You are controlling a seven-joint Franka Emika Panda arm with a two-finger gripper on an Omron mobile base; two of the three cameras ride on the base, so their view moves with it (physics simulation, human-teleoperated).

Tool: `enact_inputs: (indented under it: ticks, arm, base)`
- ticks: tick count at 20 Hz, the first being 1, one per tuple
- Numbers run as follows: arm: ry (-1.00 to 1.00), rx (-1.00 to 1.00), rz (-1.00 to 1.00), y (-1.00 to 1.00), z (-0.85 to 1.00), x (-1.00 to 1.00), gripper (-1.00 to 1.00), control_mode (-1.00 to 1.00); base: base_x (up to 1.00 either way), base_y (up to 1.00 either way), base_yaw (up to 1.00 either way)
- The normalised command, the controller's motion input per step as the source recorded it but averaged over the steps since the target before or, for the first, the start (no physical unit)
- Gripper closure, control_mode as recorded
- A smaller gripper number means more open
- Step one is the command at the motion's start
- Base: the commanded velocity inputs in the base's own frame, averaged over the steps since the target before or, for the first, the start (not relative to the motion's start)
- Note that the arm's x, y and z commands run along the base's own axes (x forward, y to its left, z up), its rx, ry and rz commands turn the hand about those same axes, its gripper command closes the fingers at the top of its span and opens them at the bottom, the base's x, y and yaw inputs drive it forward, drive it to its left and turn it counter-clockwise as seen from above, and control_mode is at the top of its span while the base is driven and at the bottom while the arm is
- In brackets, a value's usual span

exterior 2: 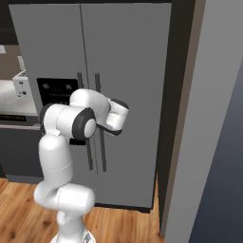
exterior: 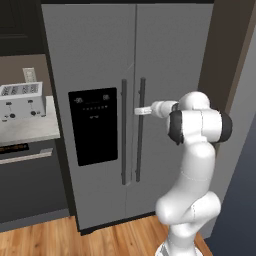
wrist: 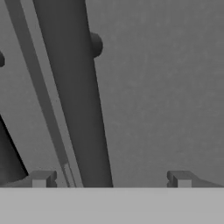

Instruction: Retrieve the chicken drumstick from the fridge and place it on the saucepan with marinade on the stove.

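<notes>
Matt brushed-steel fridge [exterior: 100,50], glossy black dispenser panel [exterior: 93,126], wood-plank floor [exterior: 60,239]

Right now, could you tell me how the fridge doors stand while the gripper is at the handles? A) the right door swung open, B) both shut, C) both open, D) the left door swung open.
B: both doors of the fridge lie flush and shut, and the open gripper sits at the right door's handle with its fingers either side of the bar.

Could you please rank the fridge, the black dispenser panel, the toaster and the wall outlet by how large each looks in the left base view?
1. fridge
2. black dispenser panel
3. toaster, partly cut off by the picture's edge
4. wall outlet
</notes>
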Motion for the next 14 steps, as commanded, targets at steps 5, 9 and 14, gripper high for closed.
enact_inputs:
  ticks: [5, 9, 14]
  arm:
    - [0.0, 0.0, 0.0, 0.0, 0.0, -0.06, -1.0, -1.0]
    - [-0.03, -0.02, 0.0, 0.24, -0.01, 0.0, -1.0, -1.0]
    - [0.0, -0.01, 0.0, 0.1, -0.01, 0.01, -1.0, -1.0]
  base:
    - [0.0, 0.0, 0.0]
    - [0.0, 0.0, 0.0]
    - [0.0, 0.0, 0.0]
